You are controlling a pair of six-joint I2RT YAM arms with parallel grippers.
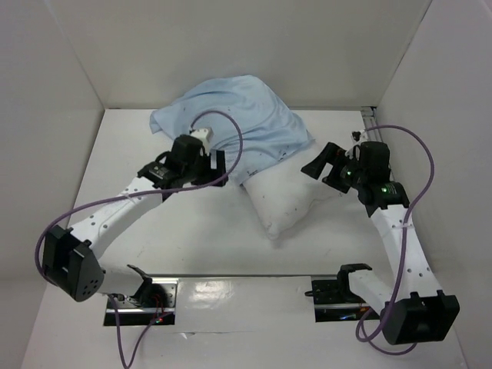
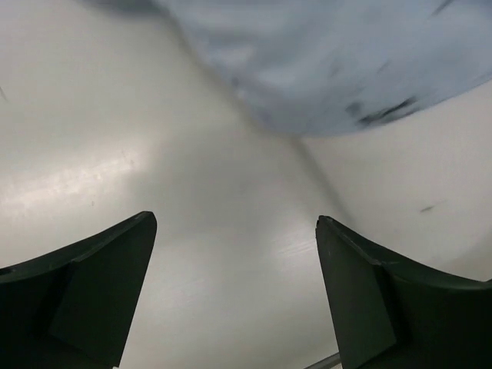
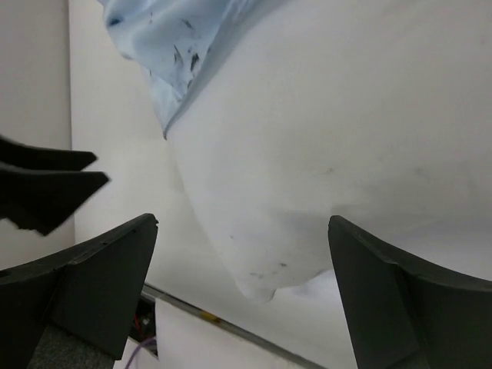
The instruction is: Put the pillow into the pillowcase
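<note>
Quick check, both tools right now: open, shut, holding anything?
Left tool: open, holding nothing.
Right tool: open, holding nothing; the pillow lies just ahead.

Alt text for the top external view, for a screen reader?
A plump white pillow lies on a white table, its far end covered by a wrinkled light blue pillowcase. The left claw and right claw flank it, both open, holding nothing.

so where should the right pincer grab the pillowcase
Take the pillowcase by its loose hem where it crosses the pillow, on the side nearest the open right pincer. Coming in from the right looks best: the edge lies draped over the plump pillow there.
</note>
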